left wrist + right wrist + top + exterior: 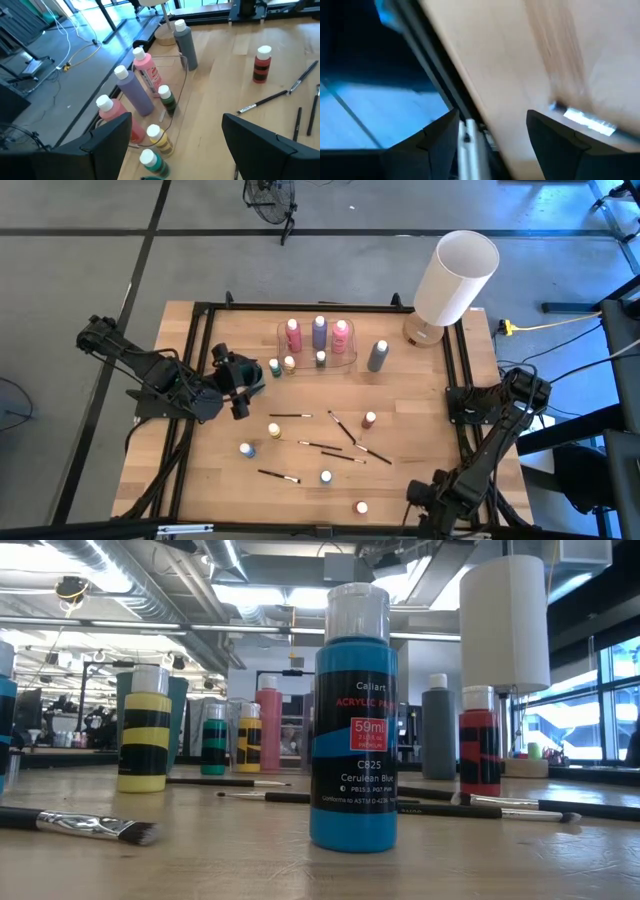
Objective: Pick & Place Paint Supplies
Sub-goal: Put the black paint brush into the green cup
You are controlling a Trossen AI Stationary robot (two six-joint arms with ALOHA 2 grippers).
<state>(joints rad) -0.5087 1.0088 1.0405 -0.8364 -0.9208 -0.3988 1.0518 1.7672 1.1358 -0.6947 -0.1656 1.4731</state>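
Observation:
Two pink bottles and a purple bottle stand in a clear tray at the table's far middle. A grey bottle stands to the tray's right. Small white-capped bottles, among them a red one, and thin brushes lie scattered over the table's middle. My left gripper hangs open left of the tray with nothing between its fingers. It faces the green and yellow small bottles. My right gripper stands open at the table's near right edge.
A big white cylindrical lamp stands at the far right corner. A black frame rail runs along the table's edges. A blue bottle stands close to the low camera, and a brush lies to its left in that view.

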